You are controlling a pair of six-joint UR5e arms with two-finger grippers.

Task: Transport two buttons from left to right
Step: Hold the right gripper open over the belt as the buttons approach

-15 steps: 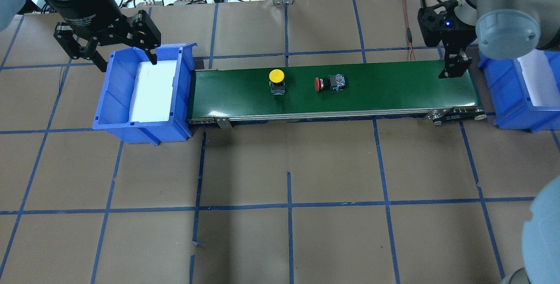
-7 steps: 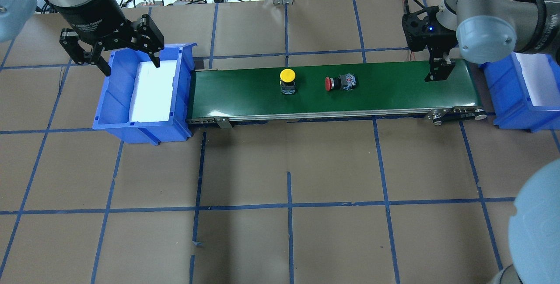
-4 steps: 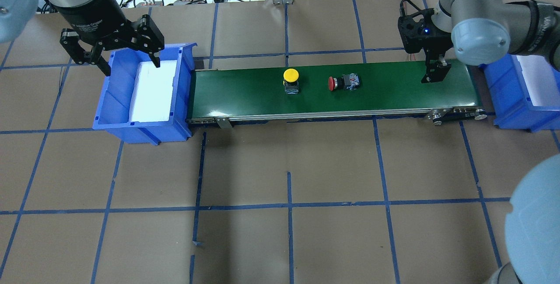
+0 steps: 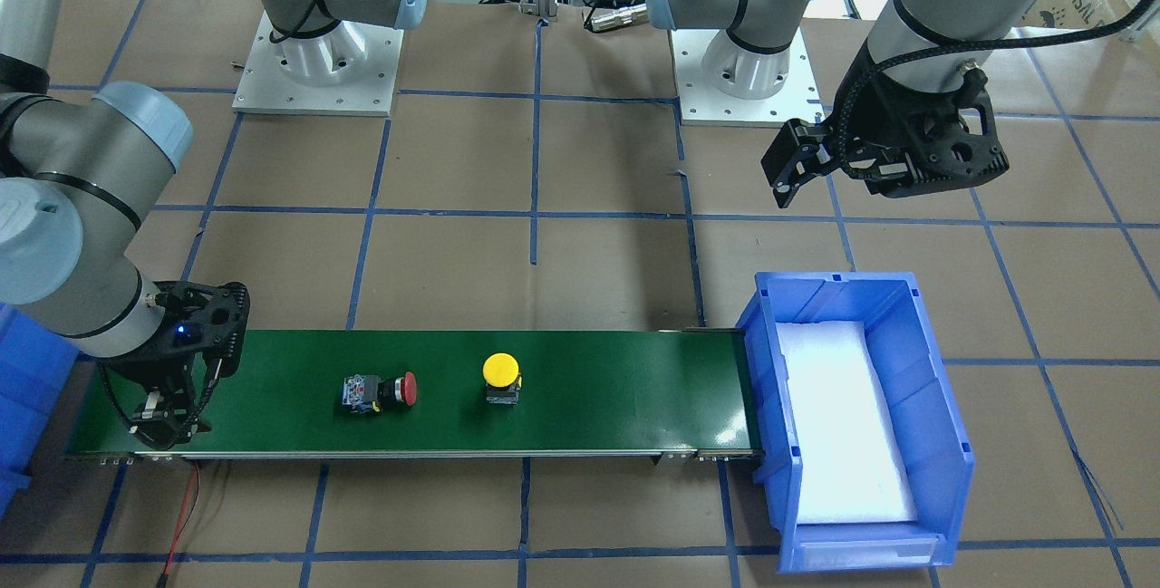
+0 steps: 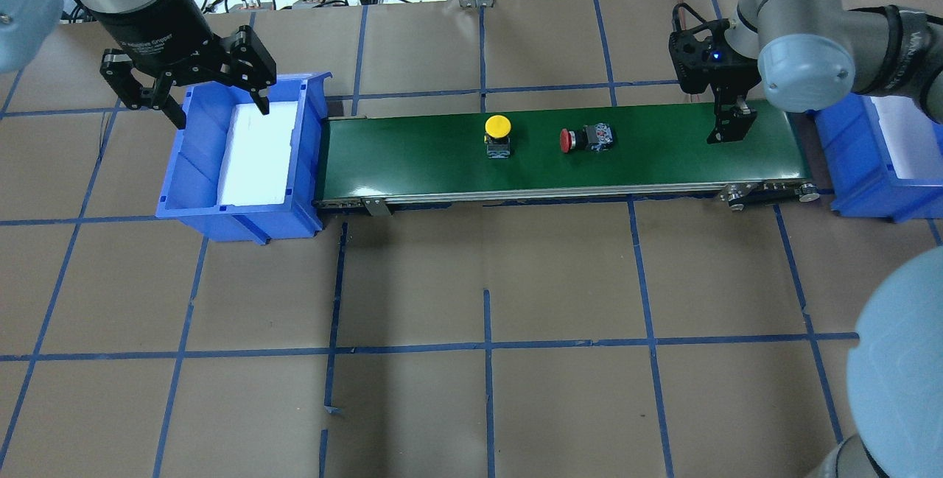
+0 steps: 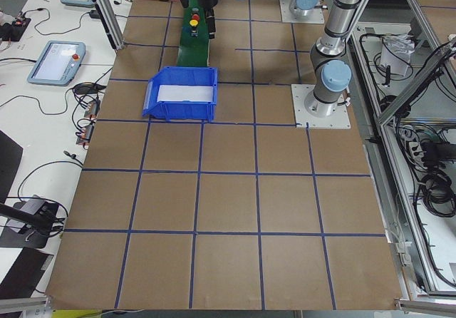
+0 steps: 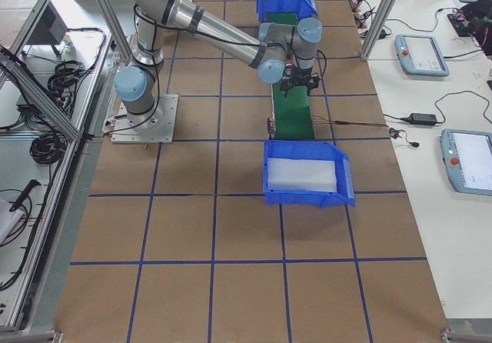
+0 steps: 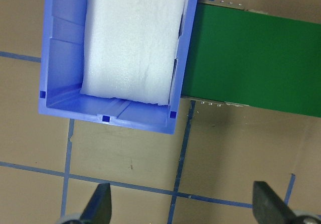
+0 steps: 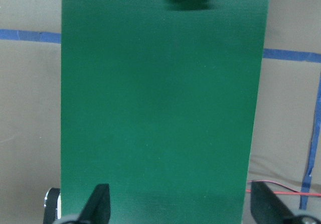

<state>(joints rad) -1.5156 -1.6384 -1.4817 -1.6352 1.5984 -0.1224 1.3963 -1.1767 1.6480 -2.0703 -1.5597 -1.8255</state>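
Starting at the left: got the left gripper (image 5: 218, 108) hanging high near the left blue bin (image 5: 221, 222), spread wide with nothing in it. Nothing in that bin besides a white foam liner (image 5: 254, 157), so no real worry on that side.

Moving along the green conveyor belt (image 5: 412, 161): found the yellow button (image 5: 498, 127) standing upright on its body near the middle. Just right of it, clearly apart, spotted the red button (image 5: 582, 139) lying on its side with the cap facing left. Probably the trickiest bit, grabbing that red one: round cap, tipped over, likely to roll or skid away under a lopsided squeeze. Assuming a running belt, could also mistime the close and end up pinching air or only the cap edge.

Further right, got the right gripper (image 5: 729, 127) low over the belt's right end, fingers spread wide and holding nothing, going by the wrist view. Guessing at a wait-and-catch step here. Could lose the yellow one off the belt end, short of the right blue bin (image 5: 854, 194), with the gripper busy dropping off the red. Worth minding that smooth mushroom cap too: easy to slip out of a shallow grip.
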